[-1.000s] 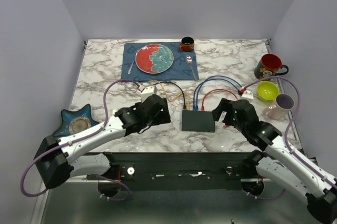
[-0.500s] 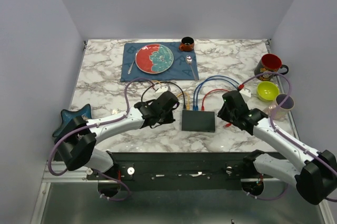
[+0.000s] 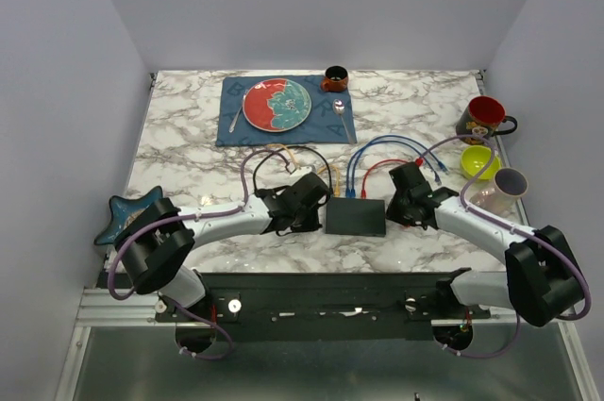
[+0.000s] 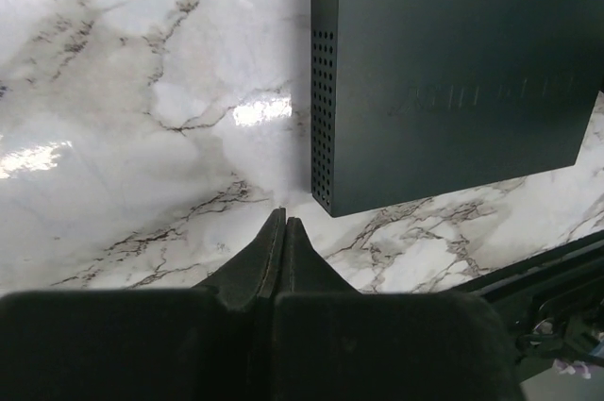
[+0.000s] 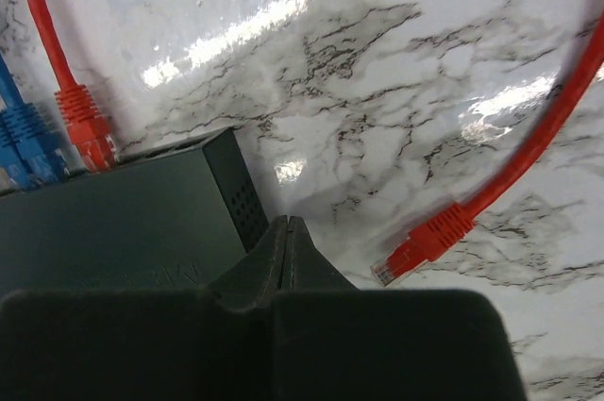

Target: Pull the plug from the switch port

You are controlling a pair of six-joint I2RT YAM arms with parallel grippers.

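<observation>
The switch (image 3: 356, 217) is a flat dark box in the middle of the marble table. Along its far edge sit yellow, blue (image 3: 351, 190) and red (image 3: 363, 192) plugs. My left gripper (image 3: 319, 211) is shut and empty, low over the marble just off the switch's left end (image 4: 453, 80), its tips (image 4: 283, 218) short of the vented side. My right gripper (image 3: 391, 211) is also shut and empty, its tips (image 5: 286, 220) by the switch's right corner (image 5: 104, 222). The seated red plug (image 5: 85, 127) and blue plugs (image 5: 28, 142) show there. A loose red plug (image 5: 420, 248) lies on the marble to the right.
At the back a blue placemat (image 3: 326, 127) carries a red and teal plate (image 3: 276, 105), a fork and a spoon (image 3: 342, 116), with a small orange cup (image 3: 335, 78). A red mug (image 3: 483, 118), green bowl (image 3: 479, 162) and pink mug (image 3: 505, 189) stand right; a star dish (image 3: 132, 217) left.
Both arms have swung inward and down to the two ends of the switch. Both grippers have gone from open to shut, with nothing in them.
</observation>
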